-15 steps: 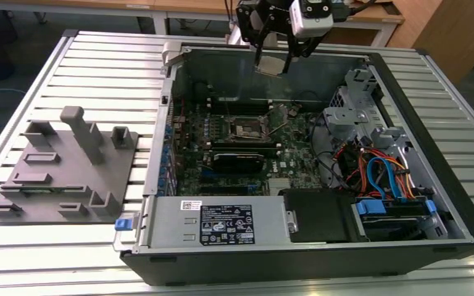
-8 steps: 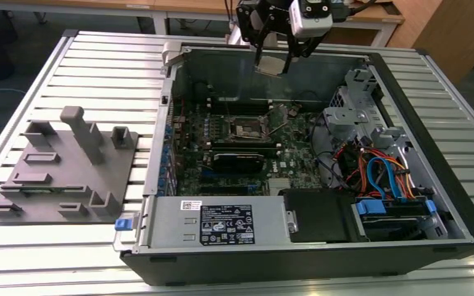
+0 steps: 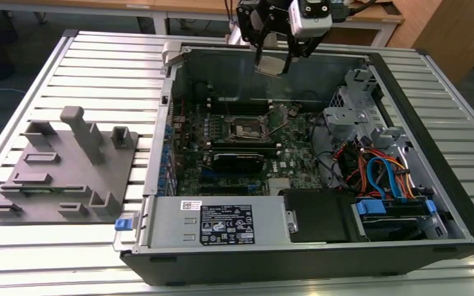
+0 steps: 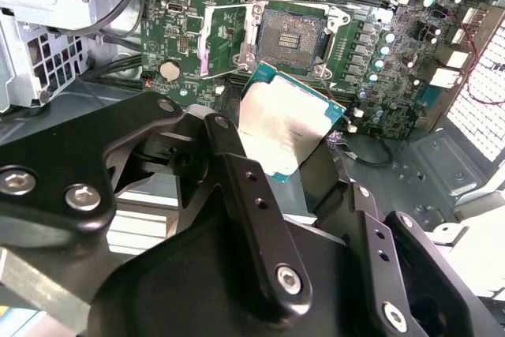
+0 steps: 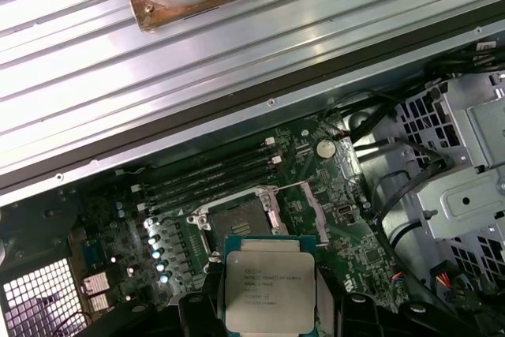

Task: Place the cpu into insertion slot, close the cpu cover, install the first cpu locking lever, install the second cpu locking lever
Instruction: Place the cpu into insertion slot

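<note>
- An open computer case point(image 3: 303, 262) lies on its side on a slatted metal table point(image 3: 113, 61), with its inside facing up.
- Inside it, a green motherboard point(image 3: 220, 148) covers the floor towards the exterior view's left. A grey power supply box point(image 3: 220, 223) sits along the near wall. A metal drive cage point(image 3: 352, 117) and a bundle of blue and orange cables point(image 3: 381, 176) fill the side towards the exterior view's right.
- The insertion slot point(image 3: 245, 128) sits in the middle of the board, nearer the far wall. In both wrist views its dark centre point(image 4: 290, 35) point(image 5: 237, 219) lies bare inside the silver rim.
- The cpu cover point(image 4: 223, 37) stands swung open just beside the slot, hinged at one edge. It shows in the first wrist view too point(image 5: 300, 204).
- Long black memory slots point(image 5: 213, 175) run along the board just beyond the socket, on its far side.
- A grey moulded fixture point(image 3: 64, 166) rests on the table close beside the case, on the exterior view's left.
- The gripper point(image 3: 274, 54) hangs over the far part of the case, high above the board.
- Its black fingers point(image 4: 237, 163) are clamped on the cpu point(image 3: 271, 65) by two opposite edges.
- The cpu is in the air, slightly tilted and apart from the slot. Its silvery top faces the first wrist view point(image 5: 270, 282), and its green border shows in the second wrist view point(image 4: 292, 112).
</note>
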Robot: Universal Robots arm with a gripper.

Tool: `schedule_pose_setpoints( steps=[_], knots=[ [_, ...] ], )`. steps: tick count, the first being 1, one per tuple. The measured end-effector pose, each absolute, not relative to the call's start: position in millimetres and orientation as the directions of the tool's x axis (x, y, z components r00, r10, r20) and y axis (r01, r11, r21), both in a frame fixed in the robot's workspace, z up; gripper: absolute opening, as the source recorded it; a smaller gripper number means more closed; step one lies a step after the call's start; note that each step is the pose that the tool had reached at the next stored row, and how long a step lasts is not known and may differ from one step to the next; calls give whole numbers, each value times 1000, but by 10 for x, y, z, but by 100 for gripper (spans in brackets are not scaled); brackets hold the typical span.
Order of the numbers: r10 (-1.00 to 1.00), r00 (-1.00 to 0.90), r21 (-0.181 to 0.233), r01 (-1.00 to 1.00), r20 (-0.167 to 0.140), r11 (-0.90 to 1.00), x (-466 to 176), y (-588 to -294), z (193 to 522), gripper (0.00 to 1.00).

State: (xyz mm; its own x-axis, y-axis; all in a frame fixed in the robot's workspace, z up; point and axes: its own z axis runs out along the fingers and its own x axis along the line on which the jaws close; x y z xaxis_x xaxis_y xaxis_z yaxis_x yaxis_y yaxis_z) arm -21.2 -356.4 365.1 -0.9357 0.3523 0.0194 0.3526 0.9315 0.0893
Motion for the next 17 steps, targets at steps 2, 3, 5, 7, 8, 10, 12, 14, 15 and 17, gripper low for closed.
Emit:
schedule_pose_setpoints(
  steps=[2, 3, 5, 7, 8, 10, 12, 14, 15, 17],
  knots=[
    [353, -935, 89, 353, 19, 931, -212, -3564, 3651, 54],
    [354, -935, 89, 354, 19, 931, -212, -3564, 3652, 54],
    [355, -935, 89, 355, 19, 930, -212, -3564, 3651, 54],
    [357, -934, 89, 357, 19, 930, -212, -3564, 3651, 54],
    [359, -933, 89, 359, 19, 929, -212, -3564, 3651, 54],
    [365, -931, 89, 366, 19, 926, -212, -3564, 3651, 54],
    [372, -928, 89, 372, 19, 924, -212, -3564, 3651, 54],
    [378, -926, 89, 378, 19, 921, -212, -3564, 3651, 54],
    [382, -924, 89, 382, 19, 920, -212, -3564, 3651, 54],
    [392, -920, 89, 392, 19, 916, -212, -3564, 3651, 54]
  ],
)
